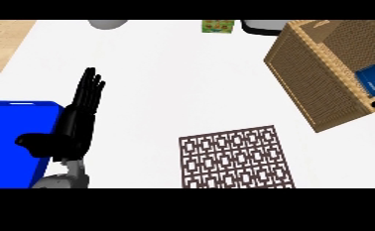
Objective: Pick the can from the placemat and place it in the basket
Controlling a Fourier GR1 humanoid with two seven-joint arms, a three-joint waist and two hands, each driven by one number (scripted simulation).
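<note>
One blue object [366, 80], flat-faced and glossy, sits inside the basket [319, 79] at the right edge of your view; only a corner of it shows past the rim, so you cannot tell for certain that it is the can. You see the basket as a tall, boxy container of coarse tan weave, tilted in the frame, its ribbed outer wall facing you. Below it and to the left lies the placemat [236, 158], a flat dark-brown square cut through with a geometric lattice, nothing resting on it. Your left hand [73, 123] shows at the left, black and smooth, fingers straight and pointing up the counter, thumb out to the side, holding nothing, partly over a bright blue tray [22, 141]. A small green patterned box [218, 26] stands at the counter's far edge. Your right hand is out of view.
</note>
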